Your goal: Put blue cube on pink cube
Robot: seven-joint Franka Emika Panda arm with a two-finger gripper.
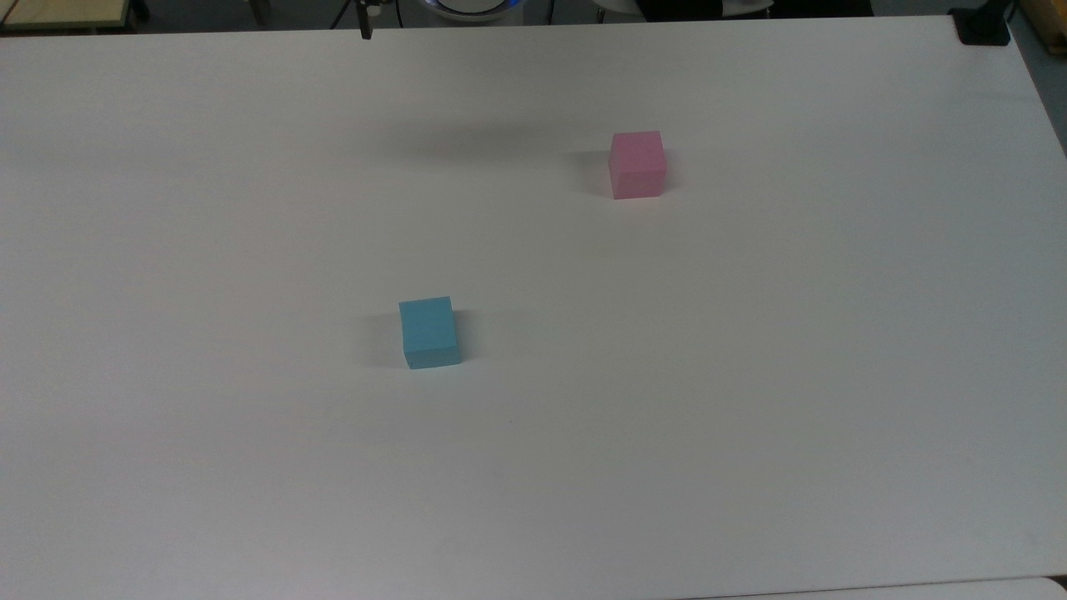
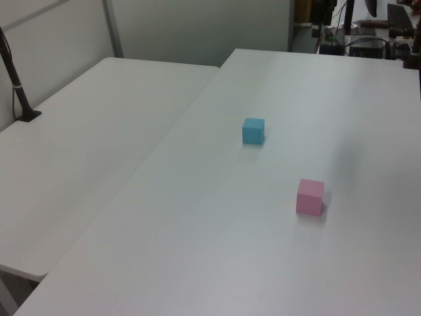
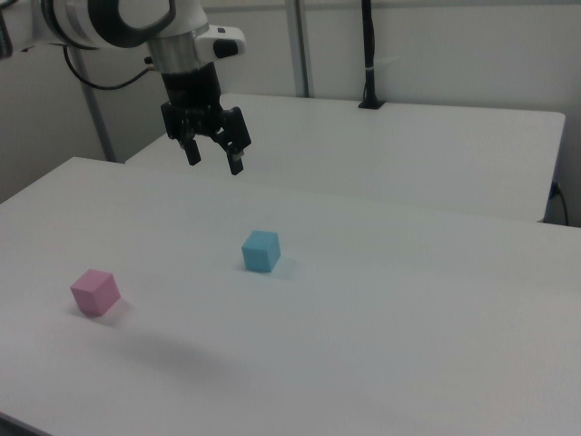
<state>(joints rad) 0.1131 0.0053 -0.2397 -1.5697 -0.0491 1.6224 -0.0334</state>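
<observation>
Right view gives the widest account: a broad white surface [image 3: 381, 300] carries both cubes, and the arm [image 3: 118, 23] reaches in from the right view's upper left. Its gripper [image 3: 214, 162] hangs well above the surface with the fingers spread apart and nothing between them, somewhat behind and toward the right view's left of the blue cube [image 3: 260, 251].

That blue cube sits flat near the middle of the surface, upright on one face, well apart from the pink cube [image 3: 94, 292], which rests toward the right view's left and nearer the camera. In the top view the blue cube [image 1: 429, 332] lies below and left of the pink cube [image 1: 637, 164].

Being a cube, the blue one has no long axis; its edges run slightly skewed to the surface's edges in the top view, a small turn at most.

Risks, as I judge them: if the fingers descend without matching that slight turn, they could catch a corner and twist or push the cube. Later, an off-centre placement could leave it overhanging the pink cube, tipping off or nudging the pink cube aside.
</observation>
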